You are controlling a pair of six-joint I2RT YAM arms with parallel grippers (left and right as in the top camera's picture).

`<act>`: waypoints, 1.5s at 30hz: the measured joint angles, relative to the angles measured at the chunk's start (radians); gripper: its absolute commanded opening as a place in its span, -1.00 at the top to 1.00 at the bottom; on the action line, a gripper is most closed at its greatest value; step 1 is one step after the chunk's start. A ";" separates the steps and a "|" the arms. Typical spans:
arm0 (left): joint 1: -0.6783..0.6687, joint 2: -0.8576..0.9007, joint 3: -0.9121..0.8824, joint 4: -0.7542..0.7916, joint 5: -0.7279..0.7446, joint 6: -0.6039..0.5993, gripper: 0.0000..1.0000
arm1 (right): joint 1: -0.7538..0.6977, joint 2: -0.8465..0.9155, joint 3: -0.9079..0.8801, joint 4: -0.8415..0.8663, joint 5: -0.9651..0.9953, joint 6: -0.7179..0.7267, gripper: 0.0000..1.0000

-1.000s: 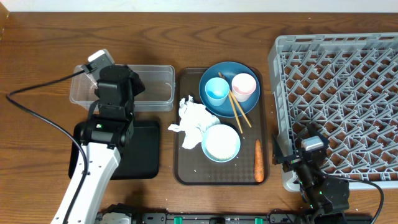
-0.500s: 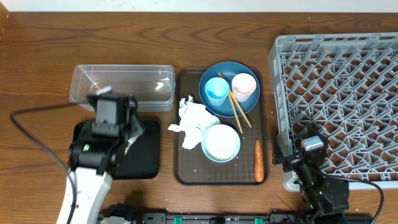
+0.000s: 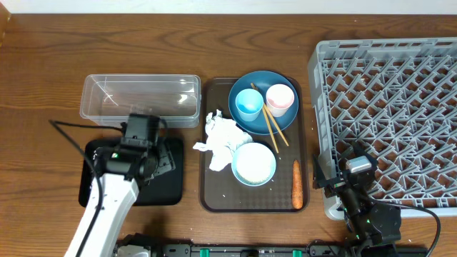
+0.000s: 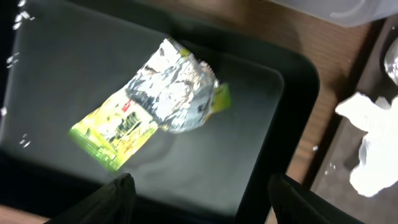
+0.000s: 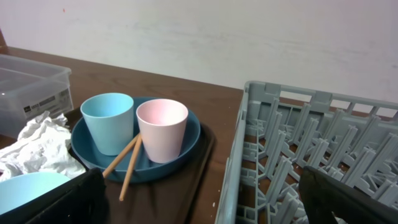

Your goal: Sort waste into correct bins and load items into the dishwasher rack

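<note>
The crumpled foil wrapper [image 4: 168, 93] with its yellow-green label lies loose in the black tray [image 4: 261, 124]. My left gripper [image 4: 202, 205] hangs just above the tray [image 3: 161, 191], open and empty. On the brown serving tray [image 3: 214, 194] lie the white tissue [image 3: 223, 134], the white-and-pale-blue bowl [image 3: 254, 163] and the carrot [image 3: 297, 184]. There too, the dark-blue dish [image 3: 265, 80] holds the light-blue cup [image 3: 249, 104], the pink cup [image 3: 280, 99] and the chopsticks [image 3: 270, 125]. My right gripper [image 5: 199, 205] is open and empty at the near left corner of the grey rack [image 3: 393, 107].
The clear tub [image 3: 141, 100] stands empty behind the black tray. The right wrist view shows the cups [image 5: 109, 121] [image 5: 161, 127], tissue [image 5: 37, 146] and rack wall [image 5: 242, 143]. The left arm's cable trails across the wood at the left.
My left arm has moved from over the clear tub toward the front, over the black tray, where the wrapper now lies free. The right arm has not moved.
</note>
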 measured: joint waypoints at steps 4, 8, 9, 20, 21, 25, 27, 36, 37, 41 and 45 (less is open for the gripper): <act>0.000 0.080 -0.006 0.040 0.001 0.003 -0.44 | 0.000 0.000 0.000 0.000 0.000 0.000 -0.99; 0.000 0.167 -0.023 0.087 0.001 0.005 -0.29 | 0.000 0.000 0.000 0.000 0.000 0.000 -0.98; 0.000 0.189 -0.026 0.100 0.001 0.003 -0.21 | 0.000 0.000 0.000 0.000 0.000 0.000 -0.98; 0.000 0.270 -0.026 0.137 0.001 0.016 0.88 | 0.000 0.000 0.000 0.000 0.000 0.000 -0.98; 0.000 0.270 -0.026 0.136 -0.002 0.019 0.87 | 0.000 0.000 0.000 0.000 0.000 0.000 -0.99; 0.000 0.268 -0.026 0.131 -0.004 0.022 0.88 | 0.000 0.000 0.000 0.000 0.000 0.000 -0.99; 0.000 0.257 -0.026 0.117 -0.004 0.021 0.88 | 0.000 0.000 0.000 0.000 0.000 0.000 -0.98; 0.000 0.006 0.063 0.027 -0.006 0.023 0.38 | 0.000 0.000 0.000 0.000 0.000 0.000 -0.99; 0.000 -0.015 0.068 0.018 -0.005 0.029 0.06 | 0.000 0.000 0.000 0.000 0.000 0.000 -0.99; 0.000 -0.069 0.072 -0.037 -0.008 0.022 -0.27 | 0.000 0.000 0.000 0.000 0.000 0.000 -0.99; 0.000 -0.025 0.016 0.059 -0.008 0.021 -0.26 | 0.000 0.000 0.000 0.000 0.000 0.000 -0.99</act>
